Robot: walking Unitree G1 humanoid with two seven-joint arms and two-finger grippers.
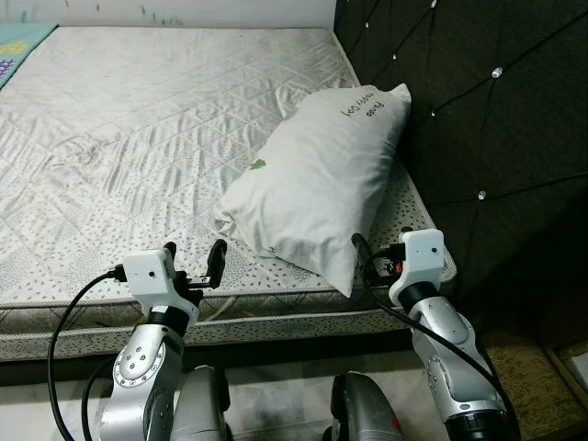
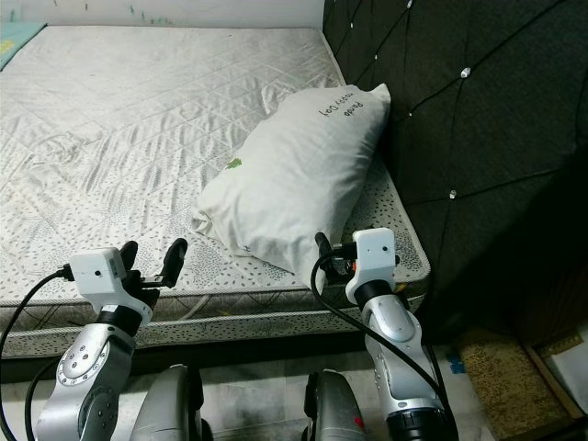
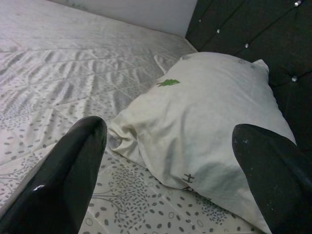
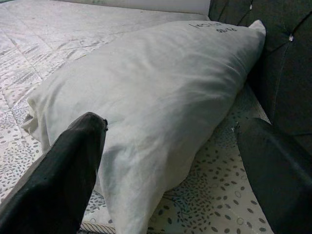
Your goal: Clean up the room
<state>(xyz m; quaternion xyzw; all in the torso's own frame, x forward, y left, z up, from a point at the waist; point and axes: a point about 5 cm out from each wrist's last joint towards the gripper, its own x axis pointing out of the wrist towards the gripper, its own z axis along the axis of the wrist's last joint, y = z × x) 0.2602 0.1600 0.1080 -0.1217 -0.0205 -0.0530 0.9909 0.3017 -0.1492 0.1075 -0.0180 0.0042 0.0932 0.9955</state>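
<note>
Evidently the tidying is only starting: the pillow [image 1: 317,188] is lying skewed on the mattress [image 1: 138,138], its far corner leaning against the dark headboard [image 1: 478,110], and neither gripper is touching it. Both the left gripper [image 1: 193,259] and the right gripper [image 1: 378,253] are hovering at the bed's near edge with jaws spread and empty, the right just beside the pillow's near corner, so grasping and straightening it is seemingly still to do.

Even, soft indoor light; sharp head views; near fingertips slightly blurred.
</note>
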